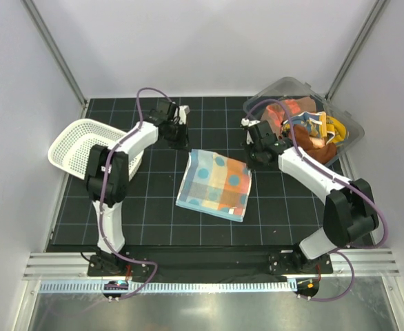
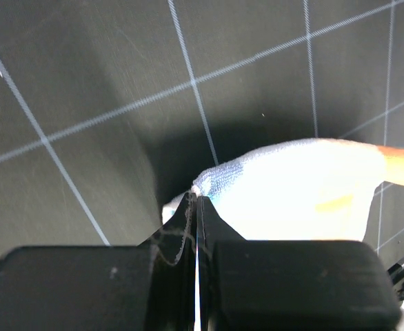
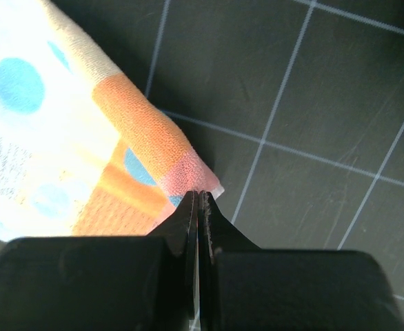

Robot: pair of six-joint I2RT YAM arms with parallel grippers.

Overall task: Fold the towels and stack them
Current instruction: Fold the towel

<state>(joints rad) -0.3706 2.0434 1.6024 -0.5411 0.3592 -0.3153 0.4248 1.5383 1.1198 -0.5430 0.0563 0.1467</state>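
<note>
Fold step in hand: spotted towel (image 1: pixel 214 181) is mid-mat (image 1: pixel 119 221), far edge raised. L gripper (image 2: pixel 196 198) is clamped on its far-left corner, R gripper (image 3: pixel 200 196) on the far-right. Next, prob.: carry both corners together twd near edge, keep 'em level.

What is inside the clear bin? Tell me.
Crumpled towels, orange, rust-brown, yellow and blue, fill the clear bin. Their number and anything beneath the pile are hidden.

The black bench (image 1: pixel 154 221), ruled with a white grid, carries a spotted towel (image 1: pixel 214 183) spread at its middle, a white mesh basket (image 1: pixel 67 141) at the left edge and a clear plastic bin (image 1: pixel 279 88) at the back right.
</note>
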